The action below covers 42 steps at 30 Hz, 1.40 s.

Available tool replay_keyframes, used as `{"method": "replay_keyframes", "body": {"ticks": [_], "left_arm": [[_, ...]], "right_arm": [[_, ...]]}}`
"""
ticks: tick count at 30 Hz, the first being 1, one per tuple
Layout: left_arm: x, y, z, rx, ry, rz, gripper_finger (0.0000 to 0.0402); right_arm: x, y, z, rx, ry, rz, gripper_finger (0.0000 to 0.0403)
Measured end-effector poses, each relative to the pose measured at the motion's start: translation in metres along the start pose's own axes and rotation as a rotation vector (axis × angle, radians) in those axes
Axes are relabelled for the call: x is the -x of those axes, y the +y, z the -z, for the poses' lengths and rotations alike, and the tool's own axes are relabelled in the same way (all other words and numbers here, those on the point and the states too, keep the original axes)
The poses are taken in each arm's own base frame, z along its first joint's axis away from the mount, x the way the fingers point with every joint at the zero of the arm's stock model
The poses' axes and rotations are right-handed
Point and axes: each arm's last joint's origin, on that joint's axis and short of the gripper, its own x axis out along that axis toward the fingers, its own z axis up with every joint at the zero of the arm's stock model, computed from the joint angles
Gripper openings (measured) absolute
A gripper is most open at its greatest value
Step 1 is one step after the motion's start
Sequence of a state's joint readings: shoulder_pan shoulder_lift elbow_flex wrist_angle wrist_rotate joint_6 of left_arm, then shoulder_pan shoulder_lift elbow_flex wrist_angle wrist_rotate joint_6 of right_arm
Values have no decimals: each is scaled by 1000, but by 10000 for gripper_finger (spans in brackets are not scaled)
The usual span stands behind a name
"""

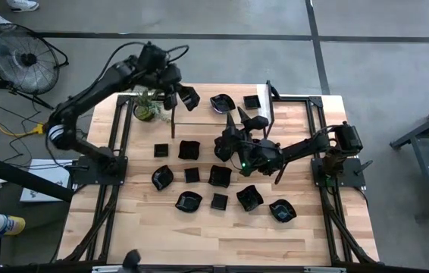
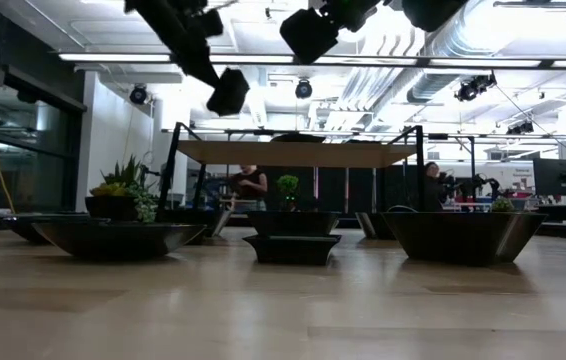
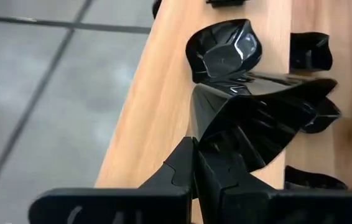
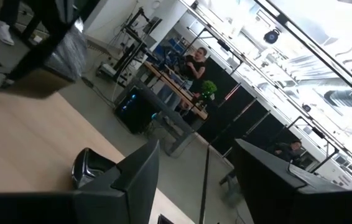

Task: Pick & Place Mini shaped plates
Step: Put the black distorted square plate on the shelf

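Your left fingers (image 3: 194, 163) pinch a black plate (image 3: 269, 121) by its rim, high over the tabletop's (image 3: 157, 93) far edge, and that thin grip could let it slip onto the plate below (image 3: 224, 50), while your right fingers (image 4: 194, 180) hang open, empty.

Glossy black mini shaped plates (image 1: 189, 202), smooth pale wood-grain table (image 1: 199, 243), matt grey floor (image 1: 396, 68)

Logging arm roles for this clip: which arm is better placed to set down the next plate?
Left. Its tool is shut on a glossy black wavy-rimmed plate near the wooden table's far edge. The right tool is open, holding nothing.
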State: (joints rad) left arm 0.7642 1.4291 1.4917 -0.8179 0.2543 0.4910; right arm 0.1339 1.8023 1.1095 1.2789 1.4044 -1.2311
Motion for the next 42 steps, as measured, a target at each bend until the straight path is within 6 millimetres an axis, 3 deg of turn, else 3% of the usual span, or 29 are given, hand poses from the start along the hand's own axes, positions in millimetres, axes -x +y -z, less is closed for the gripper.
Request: {"method": "replay_keyframes", "body": {"ticks": [8, 18, 27, 42], "left_arm": [[-16, 40, -15, 92, 127, 104, 0], [-20, 63, -45, 84, 271, 123, 0], [-52, 66, -33, 82, 423, 165, 0], [-77, 58, -31, 51, 468, 235, 0]], "right_arm": [[0, 0, 0, 0, 3, 1, 197], [0, 0, 0, -2, 8, 3, 197], [0, 0, 0, 4, 9, 2, 197], [0, 2, 1, 10, 11, -1, 197]]}}
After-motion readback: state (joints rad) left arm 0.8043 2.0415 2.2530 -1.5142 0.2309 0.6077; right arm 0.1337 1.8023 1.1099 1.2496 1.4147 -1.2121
